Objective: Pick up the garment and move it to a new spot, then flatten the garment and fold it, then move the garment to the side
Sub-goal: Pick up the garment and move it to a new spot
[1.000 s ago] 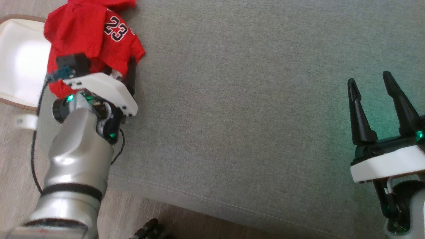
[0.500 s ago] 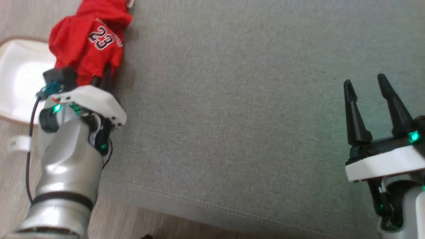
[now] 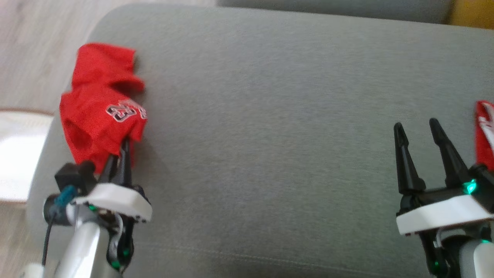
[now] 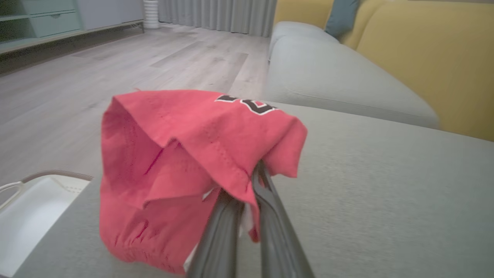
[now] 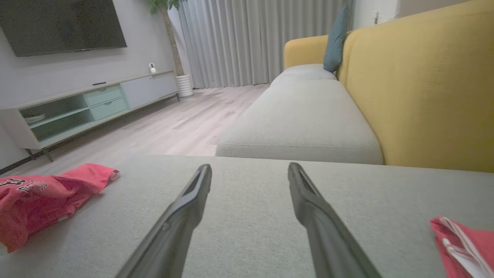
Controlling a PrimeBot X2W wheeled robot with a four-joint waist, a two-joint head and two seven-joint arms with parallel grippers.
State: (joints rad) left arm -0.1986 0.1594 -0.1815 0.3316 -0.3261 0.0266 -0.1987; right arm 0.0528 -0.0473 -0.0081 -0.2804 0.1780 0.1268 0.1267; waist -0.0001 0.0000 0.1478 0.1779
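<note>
The garment (image 3: 100, 112) is a red jersey with a "23" print, bunched at the left end of the grey cushion (image 3: 270, 116). My left gripper (image 3: 122, 151) is shut on its near edge, fingertips tucked under the cloth. In the left wrist view the garment (image 4: 181, 150) drapes over the pinched gripper (image 4: 251, 183), its lower folds touching the cushion. My right gripper (image 3: 417, 127) hovers open over the cushion's right side, nothing between its fingers. In the right wrist view the gripper (image 5: 250, 168) stands open and the garment (image 5: 42, 193) lies far left.
Another red cloth with white trim (image 3: 485, 131) lies just right of my right gripper, at the cushion's right edge (image 5: 463, 243). A white basket (image 3: 19, 154) sits on the wood floor left of the cushion. A yellow sofa back (image 5: 424, 96) rises behind.
My left gripper has shut on the garment's edge and gathered the cloth into a bunch. The head camera has shifted, so the whole picture sits differently. The right gripper stays open.
</note>
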